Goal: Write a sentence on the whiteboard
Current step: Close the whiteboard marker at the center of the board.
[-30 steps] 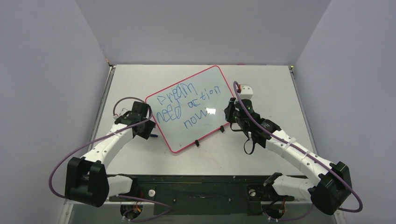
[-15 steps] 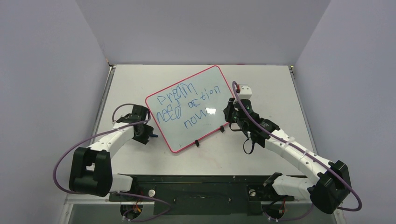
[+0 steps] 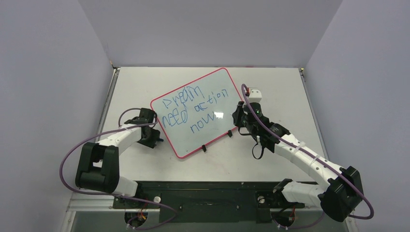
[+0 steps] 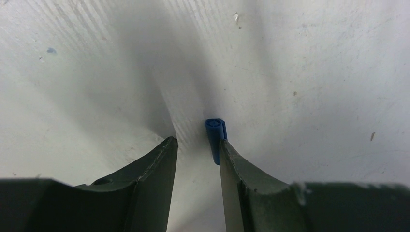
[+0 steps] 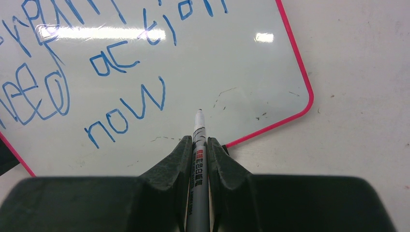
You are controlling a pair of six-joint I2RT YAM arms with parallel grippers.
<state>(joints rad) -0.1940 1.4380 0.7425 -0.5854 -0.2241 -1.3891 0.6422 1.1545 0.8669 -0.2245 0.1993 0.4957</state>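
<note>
blue sentence [image 5: 125, 113] is written on the whiteboard [image 5: 232, 58]; a marker [image 5: 198, 159] is clamped in the right gripper [image 5: 199, 142] above it; the left gripper [image 4: 198, 145] is held narrowly apart, a blue cap [image 4: 215, 130] against one finger

Right hand [image 5: 198, 141] clamps marker [image 5: 197, 166]; tip over whiteboard [image 5: 237, 58], right of sentence [image 5: 110, 64] word "now".

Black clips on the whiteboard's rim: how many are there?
2, both on the whiteboard's near edge: one clip near the edge's middle, the other clip further right. Short rim stretches are covered.
</note>
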